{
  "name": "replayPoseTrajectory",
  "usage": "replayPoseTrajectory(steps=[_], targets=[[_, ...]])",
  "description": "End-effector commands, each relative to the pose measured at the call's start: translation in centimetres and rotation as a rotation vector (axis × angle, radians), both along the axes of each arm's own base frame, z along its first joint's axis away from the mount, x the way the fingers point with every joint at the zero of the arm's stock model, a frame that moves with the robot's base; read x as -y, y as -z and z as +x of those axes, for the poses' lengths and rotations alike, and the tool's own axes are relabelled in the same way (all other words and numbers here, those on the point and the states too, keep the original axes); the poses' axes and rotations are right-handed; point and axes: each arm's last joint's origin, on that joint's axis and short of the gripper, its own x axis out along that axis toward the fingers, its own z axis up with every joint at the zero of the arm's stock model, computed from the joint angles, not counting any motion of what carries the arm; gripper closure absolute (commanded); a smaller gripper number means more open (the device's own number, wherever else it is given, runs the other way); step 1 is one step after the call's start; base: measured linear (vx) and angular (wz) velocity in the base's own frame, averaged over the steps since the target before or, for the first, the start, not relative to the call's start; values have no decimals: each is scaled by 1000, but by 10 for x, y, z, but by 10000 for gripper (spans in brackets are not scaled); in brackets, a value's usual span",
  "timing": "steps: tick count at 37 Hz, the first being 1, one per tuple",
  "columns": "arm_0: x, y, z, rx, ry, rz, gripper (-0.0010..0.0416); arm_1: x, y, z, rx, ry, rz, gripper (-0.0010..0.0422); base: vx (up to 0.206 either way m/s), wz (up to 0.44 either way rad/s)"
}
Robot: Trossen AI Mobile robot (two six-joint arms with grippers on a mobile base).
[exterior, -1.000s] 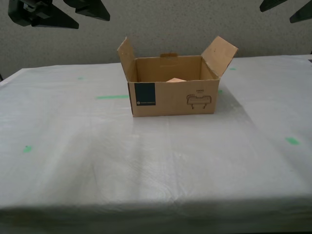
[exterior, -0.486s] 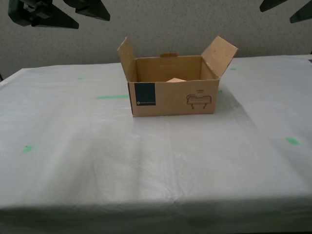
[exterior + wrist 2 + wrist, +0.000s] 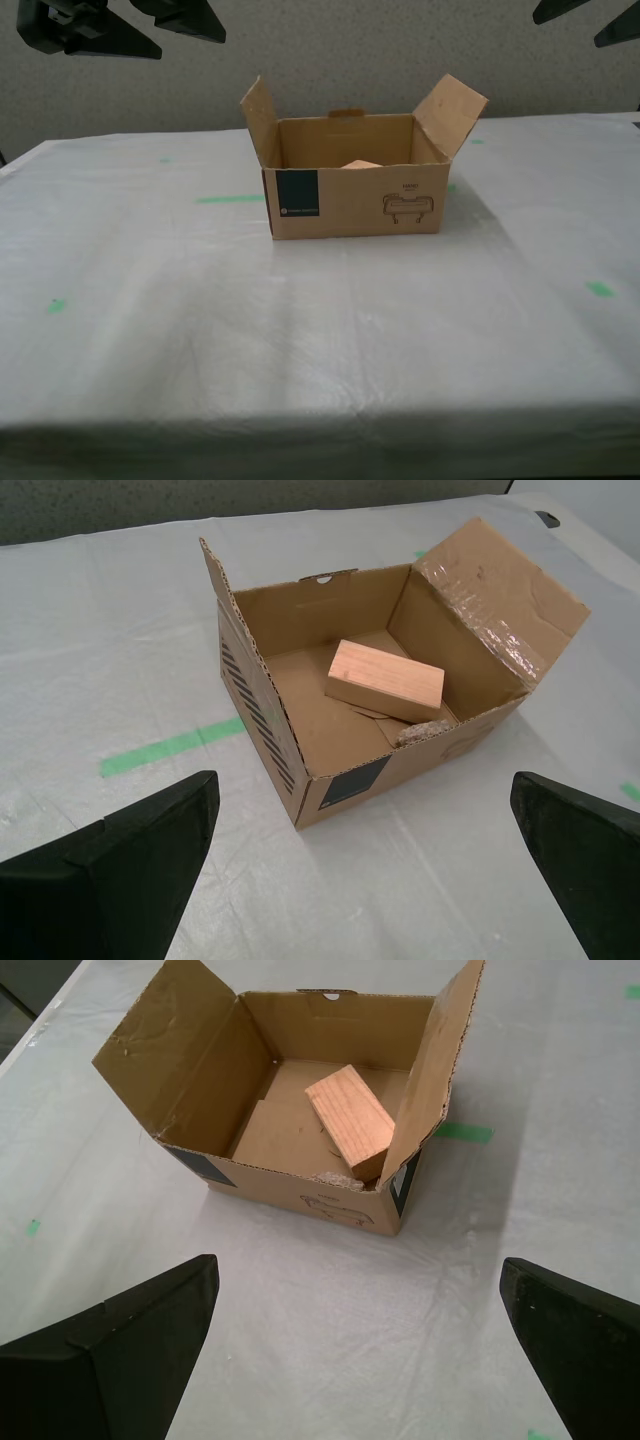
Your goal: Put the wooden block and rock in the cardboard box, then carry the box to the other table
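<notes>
**Box sits loaded on the sheet-covered table, both grippers held clear**

Nothing has moved since the earlier pictures: the cardboard box, both grippers and the green tape marks sit exactly where they were.

From the exterior view, the cardboard box rests on the table, whose wrinkled white sheet fills most of the picture. The box stands toward 12 o'clock from the table's middle, top open, side flaps angled up and outward. Its front carries a dark navy label and a black line drawing.

Inside, the wooden block lies on the box floor, slightly tilted. The rock is tucked just beside the block against the front wall, only partly visible.

My first gripper hangs above the table, apart from the box, jaws spread wide and holding nothing. My second gripper hangs likewise, jaws wide apart and empty, with the box between and beyond its fingers. In the exterior view, dark gripper parts show at 10 and 2 o'clock, high above the table; which arm is which cannot be told there.
</notes>
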Motion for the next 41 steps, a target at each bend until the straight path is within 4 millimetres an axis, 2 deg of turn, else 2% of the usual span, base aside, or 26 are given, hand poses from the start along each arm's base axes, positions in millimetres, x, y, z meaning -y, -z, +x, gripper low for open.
replayPoseTrajectory(steps=[1,41], targets=[[0,0,0,2,1,1,13,0,0,0,1,0,0,12,0,0],[0,0,0,2,1,1,12,0,0,0,1,0,0,12,0,0]])
